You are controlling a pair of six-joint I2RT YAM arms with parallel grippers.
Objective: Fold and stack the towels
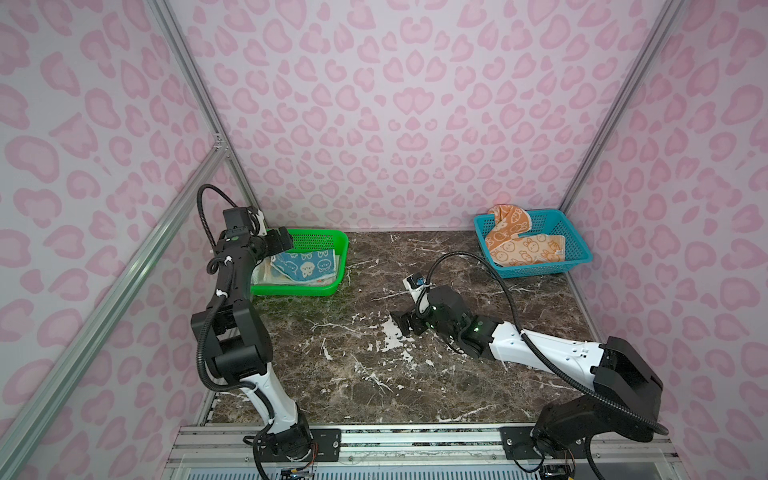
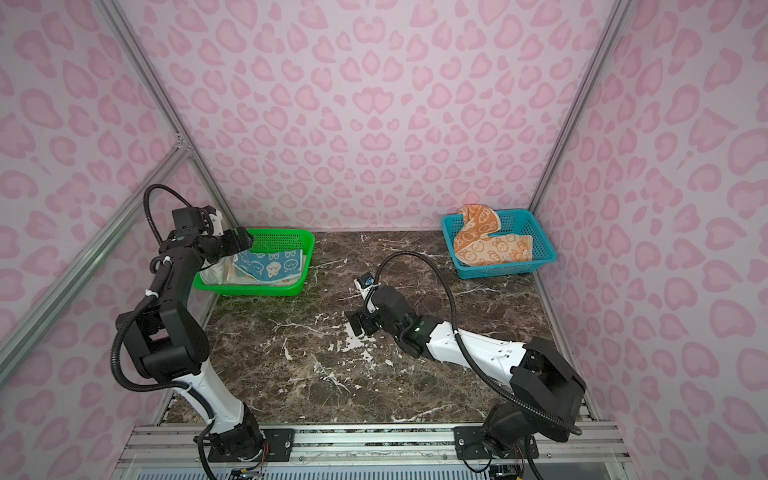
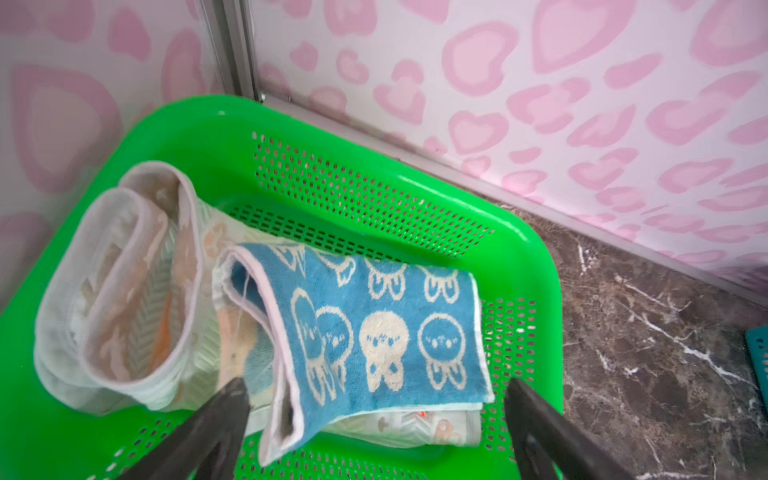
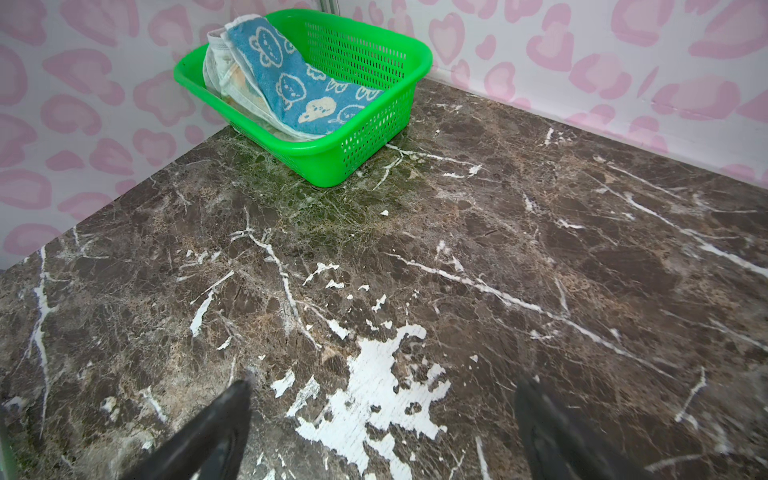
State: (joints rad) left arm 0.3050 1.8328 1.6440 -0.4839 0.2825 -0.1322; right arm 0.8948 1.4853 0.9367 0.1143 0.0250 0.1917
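Inside the green basket (image 1: 322, 240), at the far left corner of the table, we see the blue towel (image 1: 305, 266) lying folded on top of the white towel (image 3: 124, 291). Across the table, the orange towel (image 1: 521, 245) sits crumpled in the blue basket (image 1: 579, 253) at the far right corner, with one end climbing over the back rim.

The left arm rises from its base at the near edge, bends at the elbow and reaches forward, so the left gripper (image 1: 284, 241) hangs over the left end of the green basket, above the towels. Its jaws stand wide apart and grip nothing; the blue towel lies below the gap. The right arm stretches toward the middle of the marble tabletop (image 1: 415, 386). The right gripper (image 1: 400, 323) points left, well above bare stone, equally spread and empty.

From the left wrist view we learn what the arm hides in both top views. The white towel's free end curls up in loose loops against the basket's side, while its flat part peeks out under the blue towel's edge. The right wrist view gives us the green basket from the side, with both towels rising above its rim at one corner. We find the orange towel only in both top views.
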